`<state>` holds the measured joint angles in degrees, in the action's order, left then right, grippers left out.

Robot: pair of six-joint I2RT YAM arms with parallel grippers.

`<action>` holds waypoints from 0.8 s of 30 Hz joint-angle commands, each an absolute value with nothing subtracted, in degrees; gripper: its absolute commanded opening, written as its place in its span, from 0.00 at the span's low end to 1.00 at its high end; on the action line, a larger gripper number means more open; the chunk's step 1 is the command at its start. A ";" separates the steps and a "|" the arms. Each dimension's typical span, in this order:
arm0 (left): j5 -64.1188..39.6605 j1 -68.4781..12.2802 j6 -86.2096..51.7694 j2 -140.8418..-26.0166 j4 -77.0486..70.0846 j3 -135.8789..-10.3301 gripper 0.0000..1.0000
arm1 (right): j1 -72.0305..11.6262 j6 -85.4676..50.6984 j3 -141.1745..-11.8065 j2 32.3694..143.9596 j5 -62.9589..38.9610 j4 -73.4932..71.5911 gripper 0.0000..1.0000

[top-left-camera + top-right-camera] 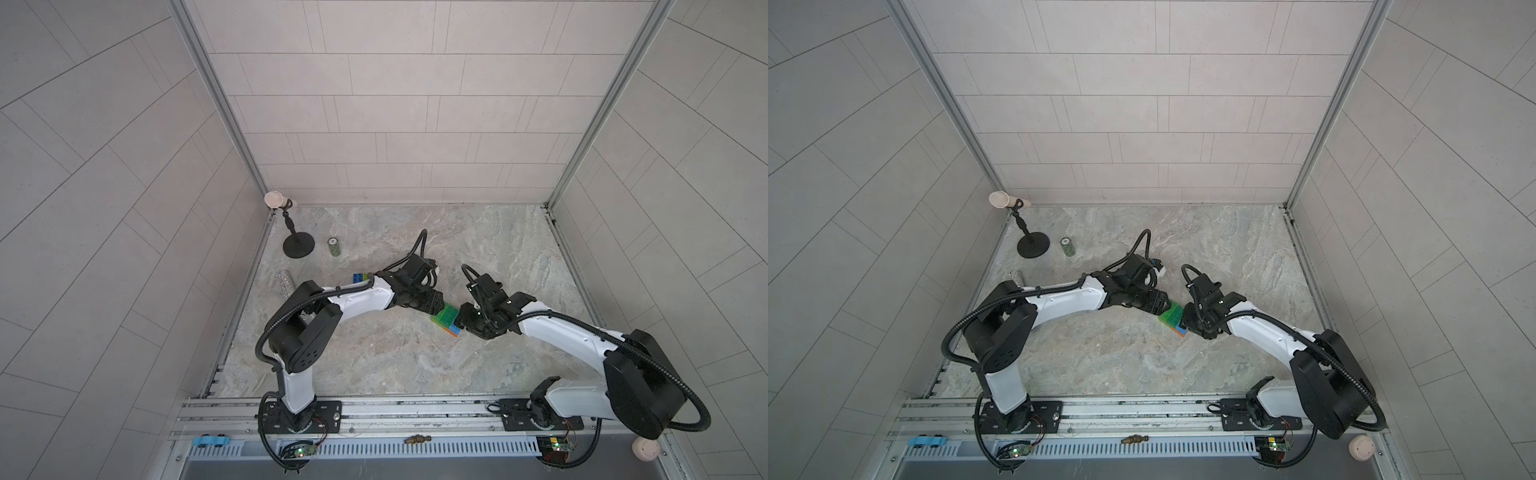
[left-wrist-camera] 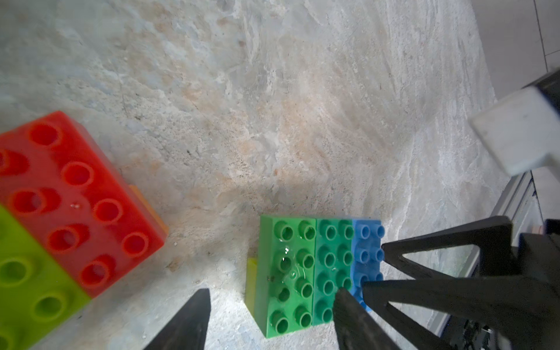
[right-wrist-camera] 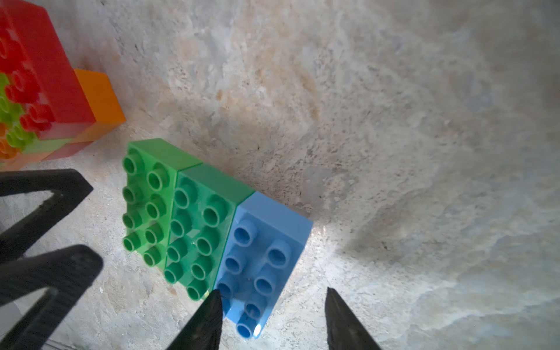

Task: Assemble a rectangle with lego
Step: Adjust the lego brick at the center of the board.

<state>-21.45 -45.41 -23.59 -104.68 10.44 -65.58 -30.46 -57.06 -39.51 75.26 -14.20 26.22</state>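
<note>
The lego shows as a flat row of three bricks in mid-table: light green (image 2: 286, 275), dark green (image 2: 333, 266) and blue (image 2: 368, 257), seen in both top views (image 1: 446, 320) (image 1: 1173, 318). My left gripper (image 2: 272, 306) is open over the green end, one finger well clear of the light green brick, the other over the dark green one. From the opposite side my right gripper (image 3: 274, 306) is open astride the blue brick (image 3: 266, 257), one tip at the blue-green seam. A second block of red (image 2: 75, 197), lime (image 2: 30, 288) and orange (image 3: 100, 97) bricks lies close by.
More lego (image 1: 359, 277) peeks out behind the left arm. A green can (image 1: 333, 247), a glittery tube (image 1: 285, 283) and a black stand (image 1: 298, 245) holding a beige cup sit at the back left. The front rail carries a blue toy car (image 1: 212, 440) and a brass piece (image 1: 417, 439).
</note>
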 commanded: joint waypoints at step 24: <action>-30.91 -47.02 -30.50 -108.66 2.54 -63.51 0.51 | -21.21 -32.11 -45.43 84.90 -20.73 29.20 0.48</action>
